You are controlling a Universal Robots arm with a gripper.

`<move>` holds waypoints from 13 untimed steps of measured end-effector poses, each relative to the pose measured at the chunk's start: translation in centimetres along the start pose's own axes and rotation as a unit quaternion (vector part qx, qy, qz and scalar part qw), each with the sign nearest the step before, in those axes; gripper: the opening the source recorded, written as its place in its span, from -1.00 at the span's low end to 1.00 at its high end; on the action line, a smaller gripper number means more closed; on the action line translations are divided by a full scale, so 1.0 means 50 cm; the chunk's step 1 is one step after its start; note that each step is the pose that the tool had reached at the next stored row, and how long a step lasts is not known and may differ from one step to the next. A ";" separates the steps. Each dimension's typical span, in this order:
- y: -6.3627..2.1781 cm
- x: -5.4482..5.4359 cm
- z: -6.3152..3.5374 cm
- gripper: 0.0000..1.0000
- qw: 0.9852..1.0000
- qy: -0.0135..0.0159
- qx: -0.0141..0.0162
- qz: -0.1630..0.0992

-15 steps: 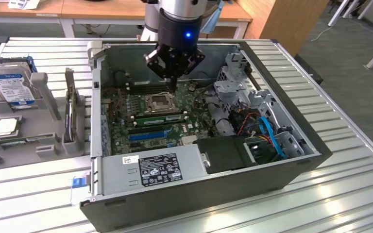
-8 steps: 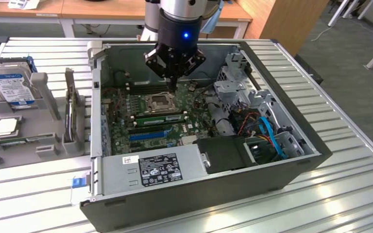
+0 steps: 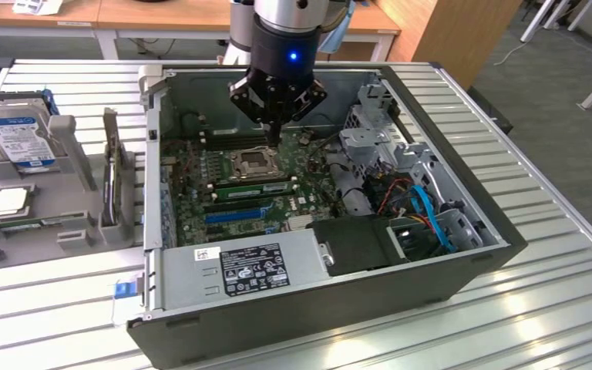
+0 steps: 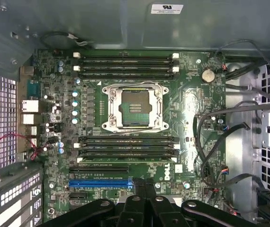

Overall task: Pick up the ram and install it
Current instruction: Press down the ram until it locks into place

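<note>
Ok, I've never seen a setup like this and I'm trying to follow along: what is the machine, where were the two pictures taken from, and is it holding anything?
The machine is a single robot arm with jaws at its tip. One picture comes from a camera standing off to the side. The other comes from a camera on the arm's wrist, looking straight down past the jaws.

An open computer case lies on a slatted metal table. The arm hangs over the case's green motherboard, near the square processor socket and the long black memory slots.

On the exterior view's left, a grey holder carries spare parts, including a blue-labelled hard drive.

The jaws are shut. Nothing is pinched between them.
</note>
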State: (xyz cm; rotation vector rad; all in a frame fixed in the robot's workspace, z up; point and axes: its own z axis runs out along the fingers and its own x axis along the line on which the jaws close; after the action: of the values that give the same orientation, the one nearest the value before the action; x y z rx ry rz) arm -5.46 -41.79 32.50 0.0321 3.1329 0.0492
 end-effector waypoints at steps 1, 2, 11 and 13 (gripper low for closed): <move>0.000 0.000 0.000 -0.80 1.000 0.000 0.000 0.000; 0.000 0.000 0.000 -0.80 1.000 0.000 0.000 0.000; 0.002 0.006 0.001 -0.80 1.000 0.000 0.000 0.001; 0.004 0.008 0.002 -0.80 1.000 0.000 0.000 0.002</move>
State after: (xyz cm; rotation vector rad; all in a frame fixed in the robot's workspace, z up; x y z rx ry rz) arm -5.86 -41.57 32.43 0.0384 3.1327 0.0490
